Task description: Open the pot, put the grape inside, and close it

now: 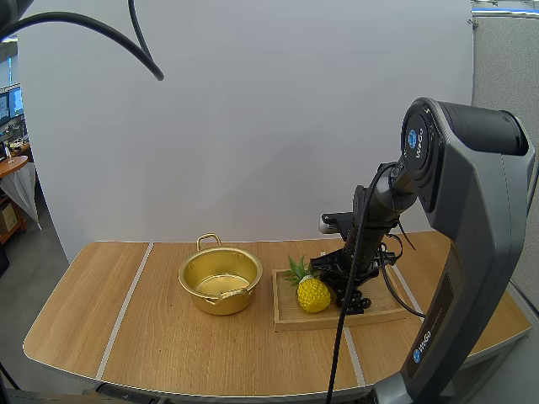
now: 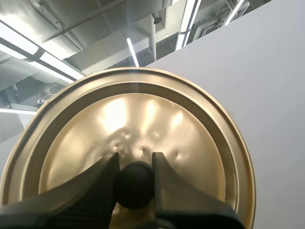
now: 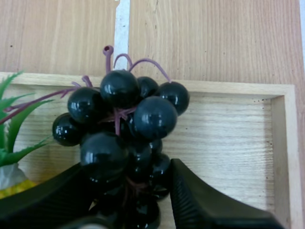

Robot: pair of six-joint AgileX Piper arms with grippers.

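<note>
Our left pincer [image 2: 135,163] is closed on the black knob [image 2: 134,187] of the golden lid [image 2: 143,114], one ribbed finger pressed against each side of it. The lid hangs from that grip with its domed upper face turned toward the wrist camera, clear of the pot. Our right pincer [image 3: 129,166] is down on the wooden tray [image 3: 228,138], its two fingers spread wide around the lower berries of the bunch of grapes [image 3: 138,114] and closing, but not yet gripping the bunch. The dark, glossy grapes lie inside the tray, close to its rim, with their purple stems pointing away from the fingers. Green leaves of a toy pineapple [image 3: 14,109] show just beside the bunch. From the high view we see the pot [image 1: 221,282] standing open and upright near the middle of the counter [image 1: 126,337], one handle toward the far edge and one toward the near edge. The tray [image 1: 370,318] lies just beside the pot, on the side toward the counter's right edge. The yellow pineapple [image 1: 313,295] sits at the tray's end nearest the pot, and the right pincer [image 1: 349,293] is just beyond it.
</note>
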